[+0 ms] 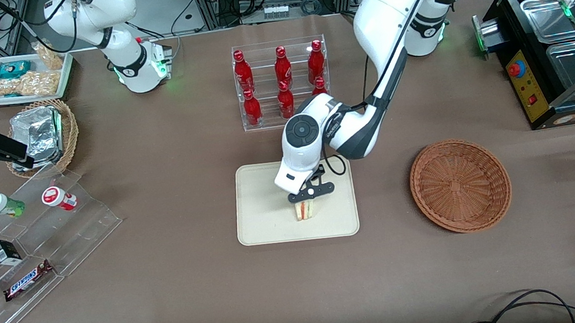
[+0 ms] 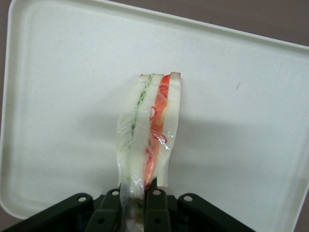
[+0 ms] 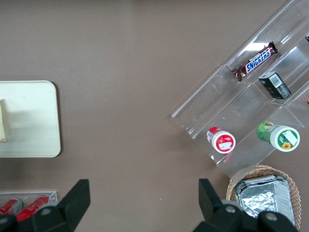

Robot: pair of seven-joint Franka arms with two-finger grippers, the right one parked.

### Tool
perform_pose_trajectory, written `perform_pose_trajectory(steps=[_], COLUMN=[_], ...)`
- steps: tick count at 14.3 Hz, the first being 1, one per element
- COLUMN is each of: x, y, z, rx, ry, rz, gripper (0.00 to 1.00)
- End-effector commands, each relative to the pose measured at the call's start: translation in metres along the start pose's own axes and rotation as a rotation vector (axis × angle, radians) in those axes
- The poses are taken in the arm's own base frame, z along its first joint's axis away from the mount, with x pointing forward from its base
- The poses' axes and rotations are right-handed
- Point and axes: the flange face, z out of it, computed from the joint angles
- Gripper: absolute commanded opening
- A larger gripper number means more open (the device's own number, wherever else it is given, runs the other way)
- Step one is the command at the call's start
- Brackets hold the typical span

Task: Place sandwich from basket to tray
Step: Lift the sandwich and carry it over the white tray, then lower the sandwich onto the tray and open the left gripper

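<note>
The sandwich (image 1: 305,210), a wrapped wedge of white bread with red and green layers, hangs over the cream-beige tray (image 1: 261,222), low over its middle; whether it touches the tray I cannot tell. My left gripper (image 1: 305,202) is shut on the sandwich's top end. In the left wrist view the sandwich (image 2: 152,125) hangs from the black fingers (image 2: 157,208) of the gripper (image 2: 136,203) over the tray (image 2: 63,121). The reddish-brown basket (image 1: 460,185) sits on the table toward the working arm's end, with nothing in it. The tray also shows in the right wrist view (image 3: 34,135).
A clear rack of red bottles (image 1: 282,80) stands just farther from the front camera than the tray. A clear stepped shelf with snacks (image 1: 31,244), a tan basket of foil packs (image 1: 42,135) and a white snack tray (image 1: 26,78) lie toward the parked arm's end. A black appliance (image 1: 551,51) stands at the working arm's end.
</note>
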Motion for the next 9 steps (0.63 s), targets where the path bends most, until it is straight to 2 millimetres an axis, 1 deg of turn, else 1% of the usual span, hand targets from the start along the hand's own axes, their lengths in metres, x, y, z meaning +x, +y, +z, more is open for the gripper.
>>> perform_pose_trajectory(steps=[1,2,3,4,5,6,7,9], x=[0.001,0.002,0.002,0.002,0.002,0.002,0.006,0.005], y=[0.009,0.009,0.007,0.007,0.009,0.007,0.001,-0.007], z=[0.005,0.002,0.000,-0.003,-0.015,-0.034,-0.050,-0.099], rx=[-0.003,-0.004,-0.001,-0.003,-0.009,-0.015,-0.006,0.016], ry=[0.042,0.046,0.048,0.051,0.057,0.066,0.064,0.065], rz=[0.000,0.010,0.015,0.013,0.011,0.005,-0.005,-0.003], gripper=[0.13,0.50,1.00,1.00,1.00,1.00,1.00,1.00])
